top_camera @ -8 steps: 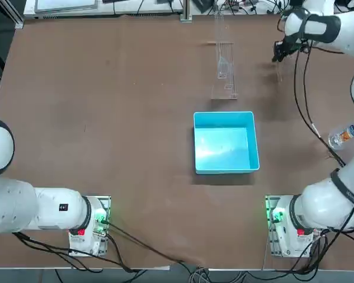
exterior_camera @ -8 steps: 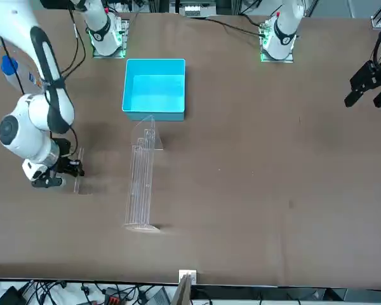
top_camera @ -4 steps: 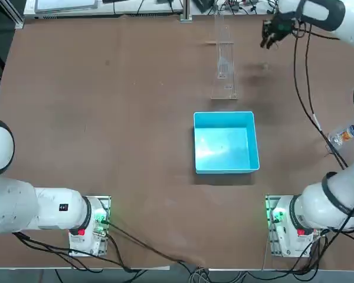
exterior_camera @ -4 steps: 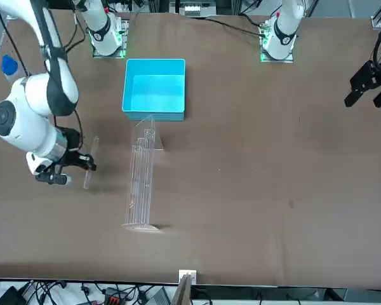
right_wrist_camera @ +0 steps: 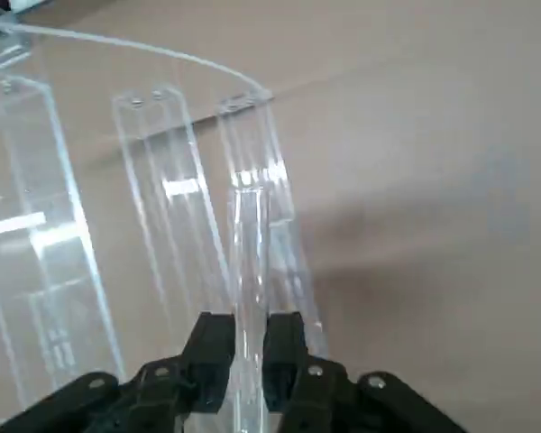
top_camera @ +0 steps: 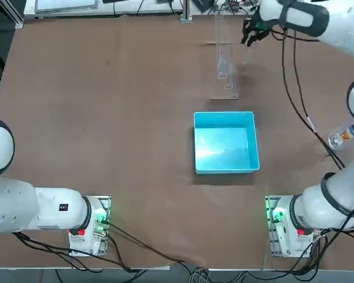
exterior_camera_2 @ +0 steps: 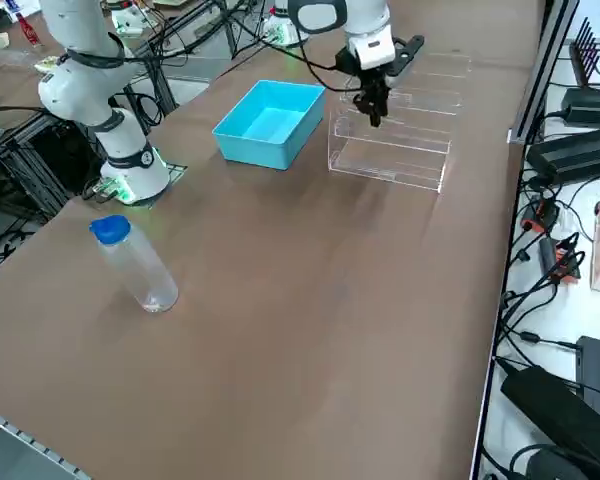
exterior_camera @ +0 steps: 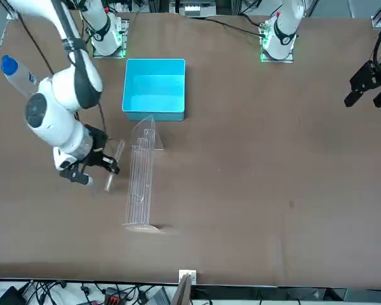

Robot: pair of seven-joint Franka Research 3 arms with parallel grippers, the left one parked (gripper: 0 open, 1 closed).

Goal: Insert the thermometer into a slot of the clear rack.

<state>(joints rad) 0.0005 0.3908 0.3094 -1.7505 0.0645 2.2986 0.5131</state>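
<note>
Pinching the thermometer (right_wrist_camera: pixel 250 316) — level (or nearly) — right gripper (right_wrist_camera: pixel 250 347) nears the clear rack (exterior_camera: pixel 140 181).

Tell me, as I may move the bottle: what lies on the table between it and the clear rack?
Bare tabletop between bottle and clear rack, as the right side view shows. The right gripper, near the rack, holds the thermometer.

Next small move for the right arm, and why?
Probably ease the right gripper a little toward the tall clear acrylic rack and line up before lowering: the thin see-through glass thermometer is pinched between its fingers, but in the front view it leans and sits beside the rack, with bare table between them.
</note>
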